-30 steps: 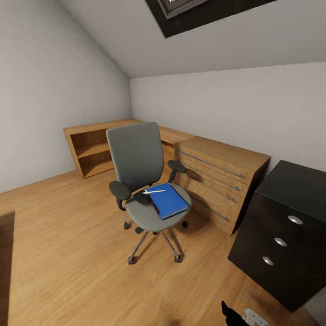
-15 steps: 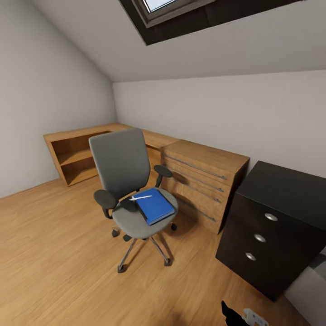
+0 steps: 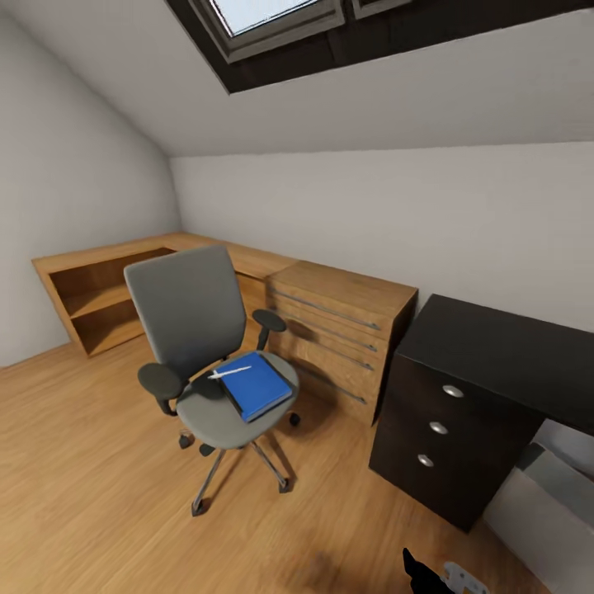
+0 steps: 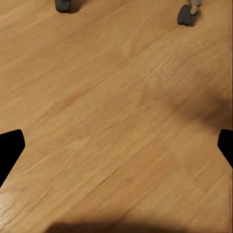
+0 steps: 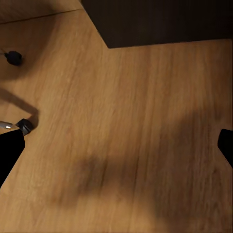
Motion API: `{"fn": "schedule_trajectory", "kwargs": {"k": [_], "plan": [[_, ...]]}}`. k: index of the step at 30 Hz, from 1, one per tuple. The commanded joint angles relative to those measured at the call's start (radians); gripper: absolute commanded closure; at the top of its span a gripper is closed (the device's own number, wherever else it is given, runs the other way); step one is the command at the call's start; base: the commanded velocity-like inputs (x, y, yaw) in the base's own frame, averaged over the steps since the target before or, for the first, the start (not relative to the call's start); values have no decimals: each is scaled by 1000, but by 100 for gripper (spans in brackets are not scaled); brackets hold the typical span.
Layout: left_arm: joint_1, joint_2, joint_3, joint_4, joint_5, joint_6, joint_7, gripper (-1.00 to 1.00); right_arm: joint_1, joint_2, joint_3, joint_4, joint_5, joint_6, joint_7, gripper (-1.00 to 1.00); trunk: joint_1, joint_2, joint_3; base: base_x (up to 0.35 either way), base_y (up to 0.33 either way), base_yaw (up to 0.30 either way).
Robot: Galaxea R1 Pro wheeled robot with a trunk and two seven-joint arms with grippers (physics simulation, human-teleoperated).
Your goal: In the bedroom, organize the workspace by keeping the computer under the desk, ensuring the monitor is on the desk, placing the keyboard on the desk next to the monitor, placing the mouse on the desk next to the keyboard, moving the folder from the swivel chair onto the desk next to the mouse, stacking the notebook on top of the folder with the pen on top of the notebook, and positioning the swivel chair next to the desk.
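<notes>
Over the last second the head view has been swung right and upward: more of the black bench (image 3: 495, 346) with its three-knob drawer unit is now taken in, and a light-grey box, judged to be the computer (image 3: 544, 503), is brought in beside it. The things themselves are unmoved; the blue folder (image 3: 256, 386) and pen (image 3: 228, 373) lie on the swivel chair (image 3: 202, 346). Both sets of jaws are spread wide and empty over the floor, so transfer is not yet begun
</notes>
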Motion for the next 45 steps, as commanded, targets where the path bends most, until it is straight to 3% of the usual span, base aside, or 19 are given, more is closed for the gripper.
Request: {"fn": "schedule_trajectory", "kwargs": {"k": [1, 25, 34, 45], "plan": [[0, 0, -1, 0, 10, -2, -1, -100, -1, 0, -3, 2, -10, -2, 10, -100, -4, 7, 3, 0, 0, -238], [0, 0, 1, 3, 12, -11, -5, -100, -1, 1, -3, 2, -9, -2, 10, -100, -96, 175, 81, 0, 0, -169], [0, 1, 1, 3, 12, -12, -5, -100, -1, 3, -2, 2, 58, -2, 9, -100, -131, 238, 109, 0, 0, -8], [0, 1, 1, 3, 12, -13, -5, -100, -1, 3, -2, 2, 74, -2, 9, -100, -173, 315, 143, 0, 0, 0]]}}
